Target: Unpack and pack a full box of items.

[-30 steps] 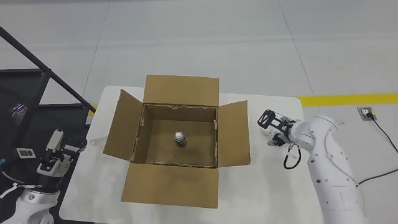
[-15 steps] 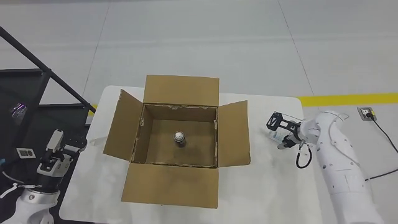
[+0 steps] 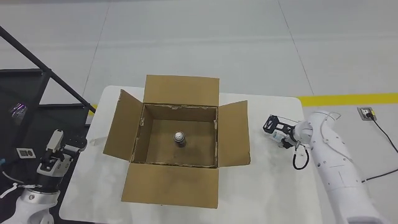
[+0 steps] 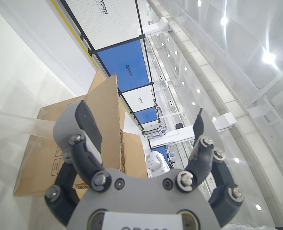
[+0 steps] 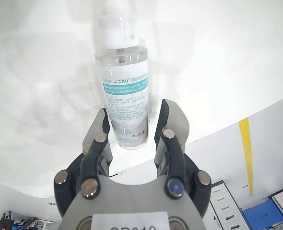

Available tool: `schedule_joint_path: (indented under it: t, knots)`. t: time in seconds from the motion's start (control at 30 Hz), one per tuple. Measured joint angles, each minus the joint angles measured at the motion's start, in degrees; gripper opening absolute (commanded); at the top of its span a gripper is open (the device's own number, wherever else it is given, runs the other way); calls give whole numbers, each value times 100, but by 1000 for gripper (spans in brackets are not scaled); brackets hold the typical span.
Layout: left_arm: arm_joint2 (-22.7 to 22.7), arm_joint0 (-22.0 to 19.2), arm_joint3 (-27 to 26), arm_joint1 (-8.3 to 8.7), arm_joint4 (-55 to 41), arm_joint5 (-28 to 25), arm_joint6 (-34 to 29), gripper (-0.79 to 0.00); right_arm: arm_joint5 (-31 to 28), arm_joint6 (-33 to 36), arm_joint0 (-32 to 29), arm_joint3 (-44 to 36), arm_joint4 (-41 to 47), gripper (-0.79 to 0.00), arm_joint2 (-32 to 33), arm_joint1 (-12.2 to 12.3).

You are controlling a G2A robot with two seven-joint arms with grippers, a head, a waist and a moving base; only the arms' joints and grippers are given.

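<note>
White tabletop (image 3: 273, 186) carries the open box (image 3: 180, 90). Right of box: right hand (image 5: 134, 107), parted, straddles spray bottle (image 5: 122, 84). Left hand (image 4: 140, 107) parted, left of box.

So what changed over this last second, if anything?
The right gripper drew back from the cardboard box toward the right edge of the table, then eased slightly back; its fingers now are part open around the spray bottle, with a gap on one side. Whether it just let go is unclear. The box, the small item inside it and the left gripper stayed put.
</note>
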Motion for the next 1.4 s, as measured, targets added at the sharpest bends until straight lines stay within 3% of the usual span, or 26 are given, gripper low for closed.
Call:
schedule_joint_path:
  t: [0.13, 0.17, 0.23, 0.4, 0.53, 0.7, 0.93, 1.13, 1.4]
  knots:
    - [0, 0, 0, 0, 0, 0, 0, 0, -5, 26, 67, 122, 46, -493, -79, 2]
    - [0, 0, 0, 0, 0, 0, 0, 0, 4, 32, 82, 152, 63, -560, -100, 3]
    - [0, 0, 0, 0, 0, 0, 0, 0, 27, 43, 101, 193, 106, -776, -125, 6]
    - [0, 0, 0, 0, 0, 0, 0, 0, 169, 82, 125, 122, 279, -785, -54, 42]
    - [0, 0, 0, 0, 0, 0, 0, 0, 395, 229, 65, -393, 724, -785, 292, 121]
    - [0, 0, 0, 0, 0, 0, 0, 0, 1073, 1224, -314, -2079, 1830, -785, 806, 169]
    - [0, 0, 0, 0, 0, 0, 0, 0, 2378, 2414, -986, -5024, 2972, -785, 717, 155]
    - [0, 0, 0, 0, 0, 0, 0, 0, 2657, 2599, -851, -5983, 3168, -785, -247, 76]
    - [0, 0, 0, 0, 0, 0, 0, 0, 2713, 2612, -48, -5333, 3128, -785, -2212, -206]
